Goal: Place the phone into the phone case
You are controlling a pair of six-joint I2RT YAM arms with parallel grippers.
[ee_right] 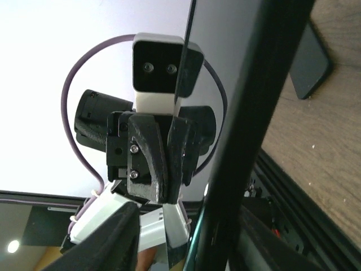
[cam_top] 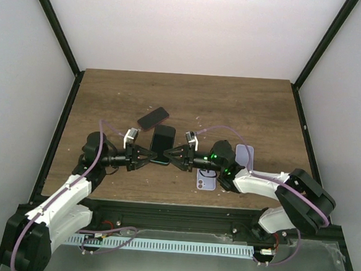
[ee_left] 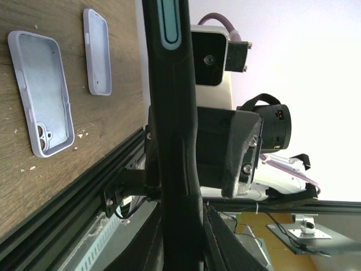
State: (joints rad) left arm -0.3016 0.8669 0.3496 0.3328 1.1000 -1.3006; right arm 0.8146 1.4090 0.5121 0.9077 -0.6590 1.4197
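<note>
At mid-table, your left gripper clamps the dark phone and your right gripper is opening beside it. The step looks like seating it in a case; next, press the edges home evenly. Whether a case already wraps it is unclear. A lavender case lies apart.

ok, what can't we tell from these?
- Black slab between grippers: phone, case or both? Edge-on in wrist views.
- Left gripper, right gripper: open or shut unclear, fingertips blend into slab, top view.
- Loose phone: face-up or not; too small top view, cropped right wrist view.
</note>
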